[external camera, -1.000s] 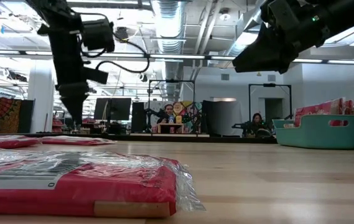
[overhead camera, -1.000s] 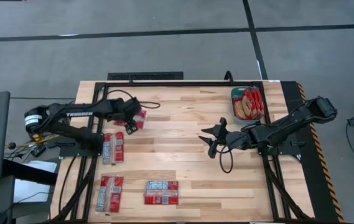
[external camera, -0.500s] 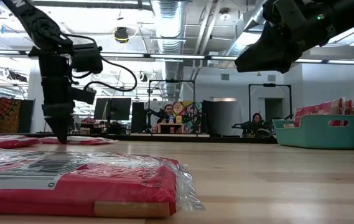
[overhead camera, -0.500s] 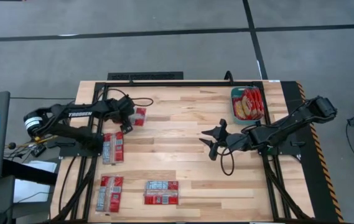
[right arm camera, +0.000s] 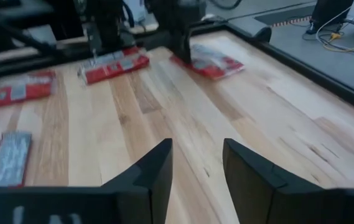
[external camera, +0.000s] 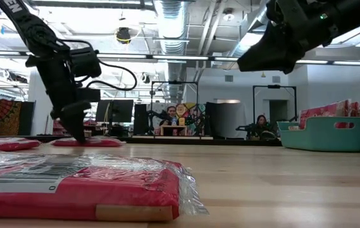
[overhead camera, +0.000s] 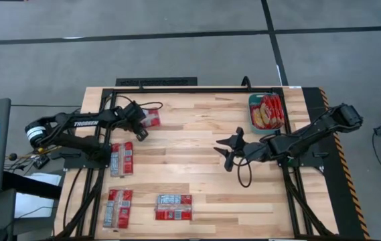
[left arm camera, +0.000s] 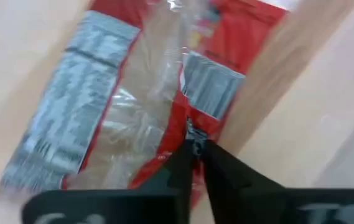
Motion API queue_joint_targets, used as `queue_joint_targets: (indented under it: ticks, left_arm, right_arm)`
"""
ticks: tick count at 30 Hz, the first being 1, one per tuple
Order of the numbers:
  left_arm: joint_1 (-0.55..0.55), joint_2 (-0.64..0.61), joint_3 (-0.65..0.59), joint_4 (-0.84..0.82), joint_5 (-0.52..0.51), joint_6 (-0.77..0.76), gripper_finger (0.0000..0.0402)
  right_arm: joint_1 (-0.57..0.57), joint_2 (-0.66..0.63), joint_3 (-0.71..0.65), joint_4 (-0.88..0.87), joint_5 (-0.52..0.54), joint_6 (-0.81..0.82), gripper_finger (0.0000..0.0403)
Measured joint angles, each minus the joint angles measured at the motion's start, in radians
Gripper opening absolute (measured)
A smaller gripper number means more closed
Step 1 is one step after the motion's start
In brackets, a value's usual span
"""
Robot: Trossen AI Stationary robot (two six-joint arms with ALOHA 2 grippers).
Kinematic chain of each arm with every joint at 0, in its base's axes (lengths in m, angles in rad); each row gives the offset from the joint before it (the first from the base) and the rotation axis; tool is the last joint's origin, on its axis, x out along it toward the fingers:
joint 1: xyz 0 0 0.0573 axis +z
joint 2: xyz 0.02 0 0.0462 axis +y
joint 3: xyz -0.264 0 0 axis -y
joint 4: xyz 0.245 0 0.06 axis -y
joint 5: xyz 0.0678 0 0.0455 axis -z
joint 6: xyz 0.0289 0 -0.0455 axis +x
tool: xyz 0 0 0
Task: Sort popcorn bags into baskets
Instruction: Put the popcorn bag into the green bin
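Red flat popcorn packet [overhead camera: 151,118] lying near the wooden table's [overhead camera: 197,150] far left edge — left gripper [overhead camera: 140,131] pinching its clear wrapper, fingers closed; right gripper [overhead camera: 225,152] hovering mid-table, fingers parted, holding nothing — teal basket [overhead camera: 254,117] far right.

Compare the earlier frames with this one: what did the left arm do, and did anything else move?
The left gripper came down onto the popcorn bag near the table's far left and closed from wide open to pinch its wrapper; the bag has shifted slightly. The right gripper hangs open above mid-table as before. The other bags and the teal basket are unchanged.
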State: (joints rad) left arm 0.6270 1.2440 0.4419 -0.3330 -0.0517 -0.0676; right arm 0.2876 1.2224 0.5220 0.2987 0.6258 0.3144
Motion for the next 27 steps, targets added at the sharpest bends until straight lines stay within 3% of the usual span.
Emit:
queue_joint_targets:
  ticks: [7,17,27]
  left_arm:
    - [-0.123,0.001,0.022,0.056,0.068,-0.078,0.0002]
    - [-0.385,0.003,0.199,0.13,0.075,-0.113,0.0]
    - [-0.515,0.002,0.339,0.13,0.074,-0.068,0.0]
  right_arm:
    - [-0.001,0.0,0.0,0.061,-0.027,0.0,0.0156]
    - [-0.009,0.0,0.0,0.146,-0.029,0.016,0.0154]
    - [-0.009,0.0,0.001,0.247,-0.077,0.017,0.0145]
